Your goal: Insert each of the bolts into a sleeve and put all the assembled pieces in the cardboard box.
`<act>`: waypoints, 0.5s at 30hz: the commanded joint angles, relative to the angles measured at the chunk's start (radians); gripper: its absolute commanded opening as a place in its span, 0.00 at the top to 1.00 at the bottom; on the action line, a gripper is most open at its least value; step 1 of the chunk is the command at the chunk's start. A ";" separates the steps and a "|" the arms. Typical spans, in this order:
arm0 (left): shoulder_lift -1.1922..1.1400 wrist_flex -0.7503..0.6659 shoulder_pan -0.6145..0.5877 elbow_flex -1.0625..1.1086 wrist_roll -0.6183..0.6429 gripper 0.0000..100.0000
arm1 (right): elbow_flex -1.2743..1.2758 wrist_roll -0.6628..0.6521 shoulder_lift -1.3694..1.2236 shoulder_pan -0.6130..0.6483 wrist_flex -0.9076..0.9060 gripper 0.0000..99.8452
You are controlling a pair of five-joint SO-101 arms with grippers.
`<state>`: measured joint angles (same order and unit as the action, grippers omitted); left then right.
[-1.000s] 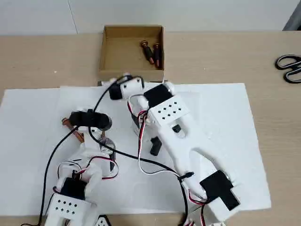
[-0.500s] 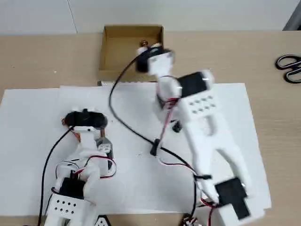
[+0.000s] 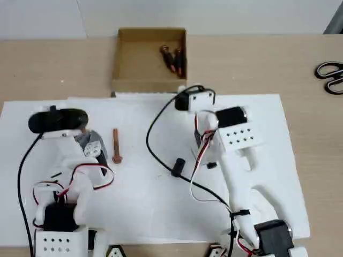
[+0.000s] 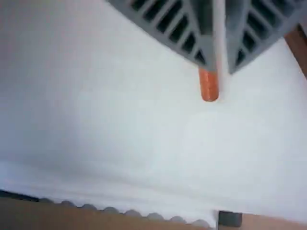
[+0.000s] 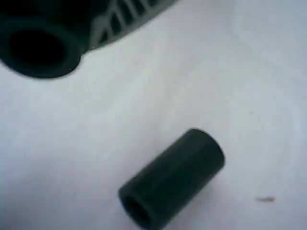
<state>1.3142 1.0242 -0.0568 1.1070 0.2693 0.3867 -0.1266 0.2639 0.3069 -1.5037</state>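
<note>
My right hand is back from the cardboard box at 12 o'clock, so the loose bolt at 9 and a sleeve come next; I cannot tell if it pinches anything.

wooden table, white paper, cardboard box, scissors

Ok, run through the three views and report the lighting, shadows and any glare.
High view: even light, only faint shadows on the white paper sheet, no glare. Left wrist view: the paper dims toward one side; the copper-coloured bolt casts hardly any shadow. Right wrist view: the black cylindrical sleeve lying on the paper throws a faint, soft shadow.
</note>
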 commanded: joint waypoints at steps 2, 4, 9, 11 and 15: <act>-0.173 0.081 -0.014 -0.157 0.006 0.99 | 0.057 -0.009 0.058 -0.012 0.056 1.00; -0.264 0.124 -0.014 -0.251 0.006 0.99 | 0.075 -0.009 0.070 -0.012 0.064 1.00; -0.471 0.253 -0.014 -0.456 0.044 0.99 | 0.101 -0.008 0.101 -0.012 0.065 1.00; -0.548 0.293 -0.015 -0.503 0.052 0.99 | 0.112 -0.008 0.113 -0.012 0.065 1.00; -0.674 0.308 -0.071 -0.565 0.155 0.99 | 0.143 -0.008 0.150 -0.012 0.061 1.00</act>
<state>0.7112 1.3265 -0.0890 0.6160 0.3659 0.5247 -0.1266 0.3590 0.3069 -1.4546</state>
